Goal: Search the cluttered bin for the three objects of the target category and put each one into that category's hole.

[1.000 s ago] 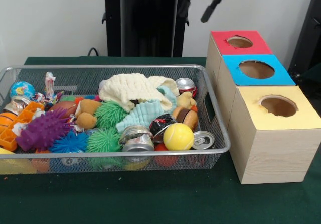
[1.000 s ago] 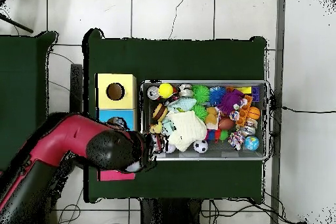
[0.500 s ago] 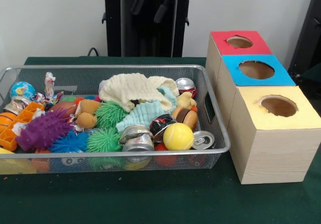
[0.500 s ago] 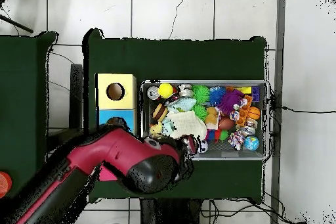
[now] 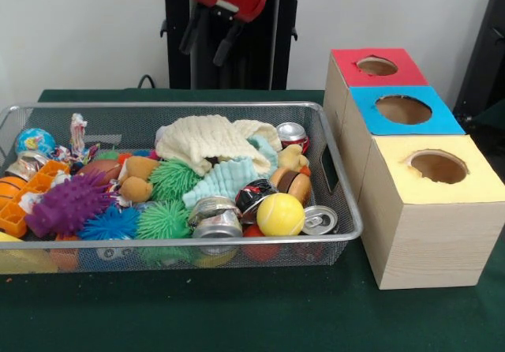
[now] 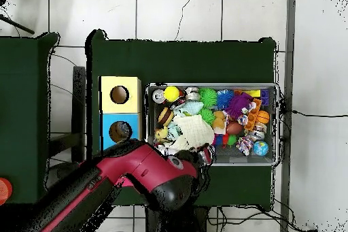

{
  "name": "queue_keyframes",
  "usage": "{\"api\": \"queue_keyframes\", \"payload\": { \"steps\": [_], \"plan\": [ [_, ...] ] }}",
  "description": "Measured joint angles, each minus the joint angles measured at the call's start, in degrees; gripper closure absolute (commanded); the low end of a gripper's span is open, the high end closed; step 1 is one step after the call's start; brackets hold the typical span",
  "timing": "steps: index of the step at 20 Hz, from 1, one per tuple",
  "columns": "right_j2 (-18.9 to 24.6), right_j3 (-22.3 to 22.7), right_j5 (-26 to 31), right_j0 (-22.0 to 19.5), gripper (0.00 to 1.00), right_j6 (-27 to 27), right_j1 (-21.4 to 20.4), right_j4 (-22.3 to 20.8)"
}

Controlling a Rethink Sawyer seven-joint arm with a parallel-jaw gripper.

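Observation:
The wire-mesh bin (image 5: 341, 185) stands left of the boxes, full of toys, cloths and cans; it also shows in the overhead view (image 6: 274, 122). No clear plastic film shows plainly. A shiny crinkled bit (image 5: 27, 164) at the bin's left end, beside a globe ball, may be one piece. The blue-topped box's hole (image 5: 403, 109) has something greyish inside and shows from above too (image 6: 120, 131). My gripper (image 5: 209, 40) hangs high behind the bin's back rim, fingers apart and empty. In the overhead view it (image 6: 204, 154) is over the bin's edge nearest the robot.
A red-topped box (image 5: 377, 65) stands behind the blue one and a yellow-topped box (image 5: 438, 166) in front. In the bin lie silver cans (image 5: 217, 218), a yellow ball (image 5: 279, 214), a cream cloth (image 5: 207, 140) and spiky balls (image 5: 162, 219). The arm (image 6: 129, 175) hides the red box from above.
The gripper has swung from above the boxes to behind the bin's middle and come lower into the front view. Nothing in the bin has moved.

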Motion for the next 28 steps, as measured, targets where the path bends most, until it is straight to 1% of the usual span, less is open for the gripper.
{"api": "queue_keyframes", "payload": {
  "steps": [4, 5, 8, 10, 14, 16, 19, 20, 23, 24, 25, 28],
  "plan": [
    [3.0, 0.7, 3.4, -0.9, 0.0, -1.3, -1.3, 2.0],
    [4.8, 1.1, 5.7, -2.0, 0.0, -2.7, -2.4, 3.3],
    [6.8, 1.6, 8.1, -3.5, 0.0, -4.8, -3.8, 4.6],
    [9.1, 2.3, 10.9, -5.7, 0.0, -8.4, -5.7, 6.1],
    [11.9, 3.1, 13.6, -8.6, 0.0, -14.1, -8.0, 8.0],
    [13.6, 3.6, 15.1, -10.1, 0.0, -18.5, -9.3, 9.0],
    [14.6, 3.6, 15.9, -10.8, 0.0, -21.5, -9.9, 9.8],
    [15.5, 3.6, 16.3, -11.3, 0.0, -23.4, -10.5, 10.5],
    [16.7, 3.6, 16.3, -12.0, 0.0, -25.6, -11.2, 12.1],
    [17.1, 3.6, 16.3, -12.4, 0.0, -26.4, -11.5, 13.0],
    [17.8, 3.6, 16.3, -13.2, 0.0, -28.7, -12.1, 15.7],
    [18.3, 3.6, 16.3, -13.8, 0.0, -31.0, -12.3, 18.3]
  ]
}}
